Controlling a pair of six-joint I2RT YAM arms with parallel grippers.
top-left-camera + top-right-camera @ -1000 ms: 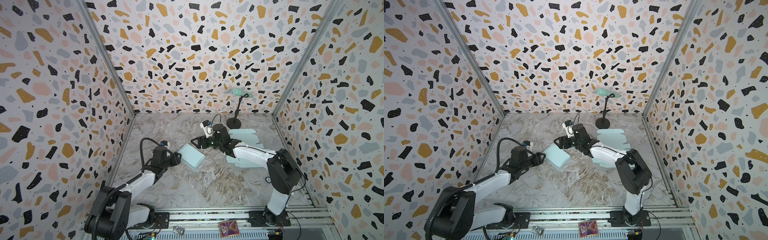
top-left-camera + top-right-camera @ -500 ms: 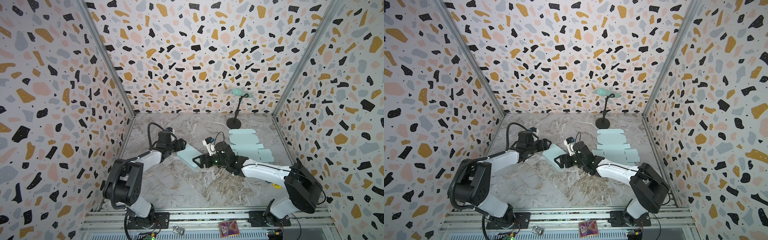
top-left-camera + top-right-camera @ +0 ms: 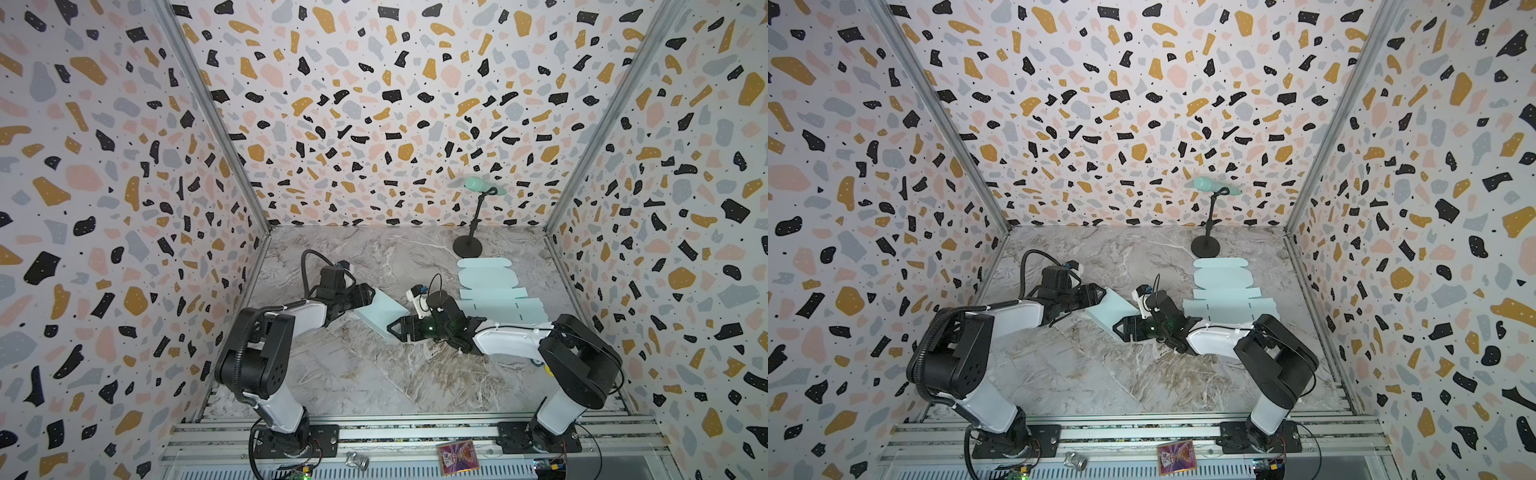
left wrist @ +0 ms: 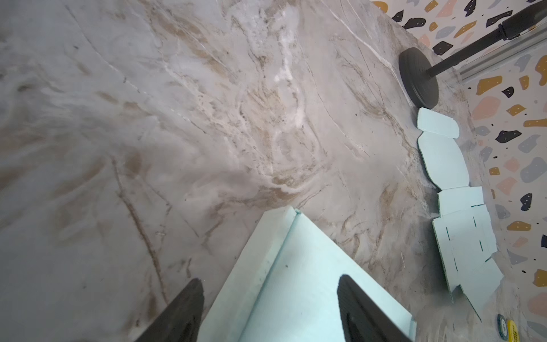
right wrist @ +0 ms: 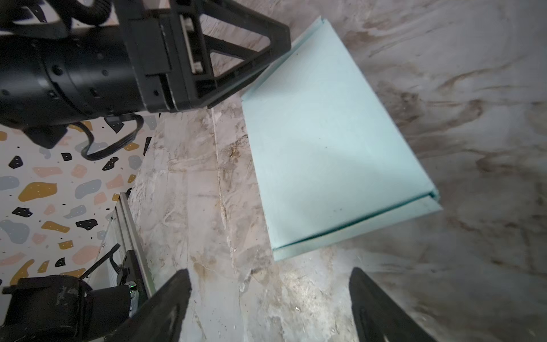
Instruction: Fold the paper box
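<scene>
Plainly, with the left gripper (image 4: 270,285) spread over a corner of the paper box (image 5: 325,133) and the right gripper (image 5: 269,277) agape just short of it, any nudge could skid the unclamped box aside.

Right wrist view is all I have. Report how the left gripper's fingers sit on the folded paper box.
Observer: The left wrist view shows the left gripper open, one finger over the top of the folded paper box, the other over bare tabletop beside it.
Operator: Tell me what else lies around.
Observer: In both top views a flat, unfolded box blank lies near the right wall.
Operator: Name whatever stands beyond it.
Observer: A black round-based stand, carrying a pale green microphone-like object, near the back wall.
</scene>
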